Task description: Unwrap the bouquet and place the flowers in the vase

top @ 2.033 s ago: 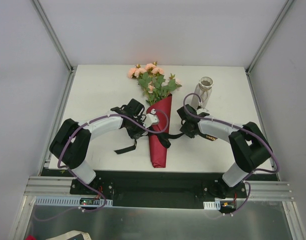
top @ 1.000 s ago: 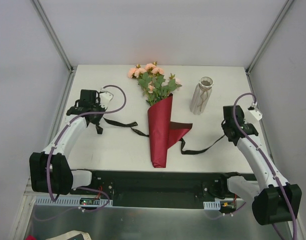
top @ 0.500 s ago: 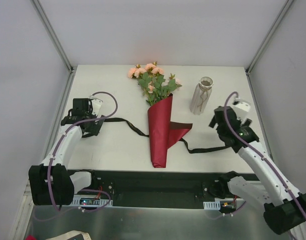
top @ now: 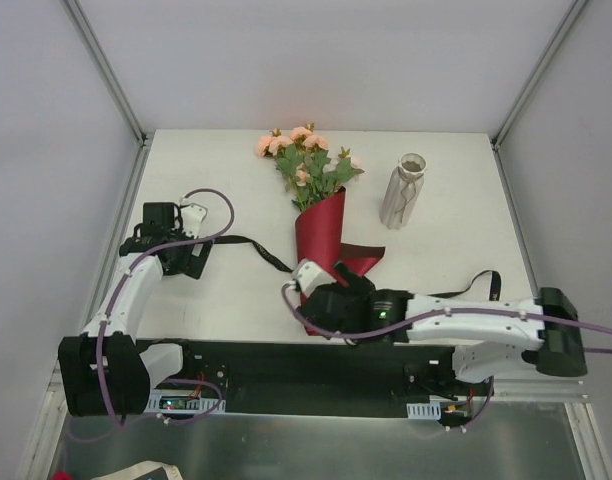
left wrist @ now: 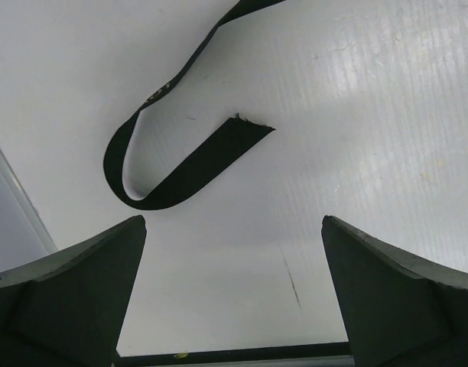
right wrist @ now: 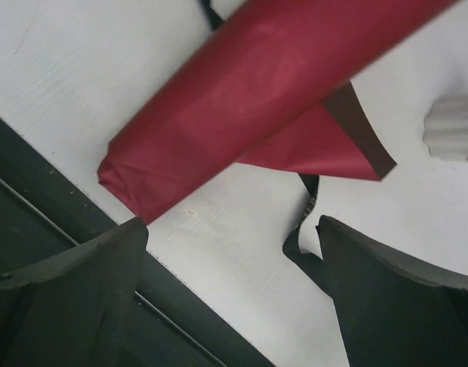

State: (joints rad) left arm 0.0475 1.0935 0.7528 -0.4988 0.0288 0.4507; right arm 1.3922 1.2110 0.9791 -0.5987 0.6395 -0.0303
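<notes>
Midway across the worktop [top: 226,170] lies the bouquet [top: 321,250]. Its dark red paper cone [right wrist: 257,92] points toward the near edge, and the flowers [top: 304,160] fan out at the far end. One flap [right wrist: 326,141] of the paper stands out loose to the right. The vase [top: 404,190] stands upright just right of the flowers, apart from them.

The right fingers [right wrist: 387,298] hover at the cone's closed near tip, spread wide, and in the wrist view the tip shows just beyond the gap between them. They hold nothing; whether they touch the paper cannot be told.

The left fingers [left wrist: 73,290] are well apart from the bouquet, at the left side of the worktop, likewise spread wide and empty. A cut end of the black ribbon [left wrist: 180,164] lies curled on the worktop ahead of them, untouched. From there the ribbon trails to the cone, and another length runs out to the right from under the flap.
</notes>
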